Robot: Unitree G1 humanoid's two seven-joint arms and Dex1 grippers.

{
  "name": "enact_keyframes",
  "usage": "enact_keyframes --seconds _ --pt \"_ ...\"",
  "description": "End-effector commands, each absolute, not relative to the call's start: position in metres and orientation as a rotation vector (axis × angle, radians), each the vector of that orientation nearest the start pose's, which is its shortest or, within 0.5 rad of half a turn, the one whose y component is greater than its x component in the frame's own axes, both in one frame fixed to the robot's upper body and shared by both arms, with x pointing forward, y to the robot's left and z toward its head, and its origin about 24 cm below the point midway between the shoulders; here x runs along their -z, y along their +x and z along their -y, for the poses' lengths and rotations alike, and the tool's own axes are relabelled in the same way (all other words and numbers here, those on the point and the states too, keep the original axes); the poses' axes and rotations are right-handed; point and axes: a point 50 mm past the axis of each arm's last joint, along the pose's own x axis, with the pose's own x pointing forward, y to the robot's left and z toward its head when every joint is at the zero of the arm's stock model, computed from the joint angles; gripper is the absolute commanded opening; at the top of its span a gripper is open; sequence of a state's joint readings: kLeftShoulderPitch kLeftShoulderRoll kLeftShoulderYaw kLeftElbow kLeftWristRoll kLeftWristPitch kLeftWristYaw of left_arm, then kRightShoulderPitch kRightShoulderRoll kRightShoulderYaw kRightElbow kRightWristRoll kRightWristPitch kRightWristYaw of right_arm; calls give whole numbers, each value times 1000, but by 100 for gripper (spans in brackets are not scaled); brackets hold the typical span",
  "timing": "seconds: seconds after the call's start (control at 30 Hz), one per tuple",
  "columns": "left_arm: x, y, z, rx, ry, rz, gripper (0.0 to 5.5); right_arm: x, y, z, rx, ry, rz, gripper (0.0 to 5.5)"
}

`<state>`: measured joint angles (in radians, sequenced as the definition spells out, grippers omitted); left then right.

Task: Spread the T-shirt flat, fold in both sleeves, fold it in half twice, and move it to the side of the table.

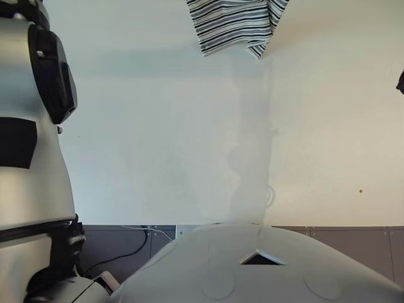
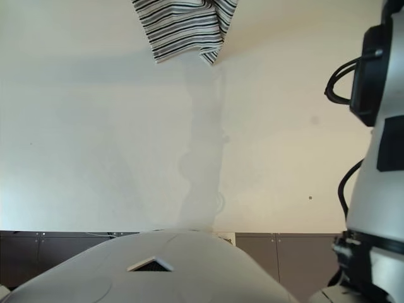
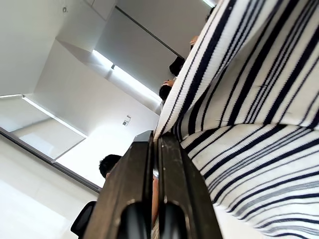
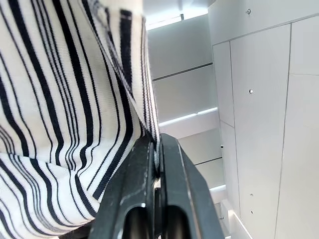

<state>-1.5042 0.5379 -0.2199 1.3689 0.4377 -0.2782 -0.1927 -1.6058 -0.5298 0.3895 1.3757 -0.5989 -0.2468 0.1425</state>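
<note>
- The T-shirt (image 1: pixel 233 25) is being held up over the far part of the table (image 1: pixel 158 139), bunched and dangling from the top edge of the head views. Whether its lowest corner is brushing the tabletop can't really be told.
- An edge of the striped cloth is being pinched by the left gripper (image 3: pixel 158 142), with the jaws clamped tight and only a thin fold between them.
- Same deal on the other side: a hem or seam is being nipped by the right gripper (image 4: pixel 157 147), jaws closed on it.
- Handling-wise, it's being read as a light, soft, totally floppy knit, so its shape is being set purely by gravity and by wherever it's being gripped.
- It's not being treated as fragile or slippery, but it looks stretchy, so thin pinches like these are probably being loaded unevenly and could creep out.
- For spreading flat, the best holds are likely being offered by the two shoulder seams or the two hem corners, well apart, so the cloth is being pulled taut while it's being laid down.
</note>
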Motion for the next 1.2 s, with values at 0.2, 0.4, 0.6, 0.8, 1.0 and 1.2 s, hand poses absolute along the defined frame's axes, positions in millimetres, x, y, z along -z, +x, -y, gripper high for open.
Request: enact_keyframes --seconds 0.2,0.4,0.6,0.8,1.0,1.2 --pt "-341 410 -203 116 1179 342 10 -361 409 197 -13 -1384 330 14" --pt "-296 395 -218 497 1114 349 10 -325 391 217 -461 -1350 335 14" --pt "-225 317 -249 955 970 436 10 -280 297 258 -891 -1245 328 14" --pt "-207 234 -222 1200 744 351 10 -272 229 254 -1151 -1157 78 14" --pt "-164 187 -209 1414 539 73 10 -234 185 259 -1402 -1071 -322 14" --pt "-89 164 -207 1538 619 -156 10 -154 154 243 -1561 -1017 -555 14"
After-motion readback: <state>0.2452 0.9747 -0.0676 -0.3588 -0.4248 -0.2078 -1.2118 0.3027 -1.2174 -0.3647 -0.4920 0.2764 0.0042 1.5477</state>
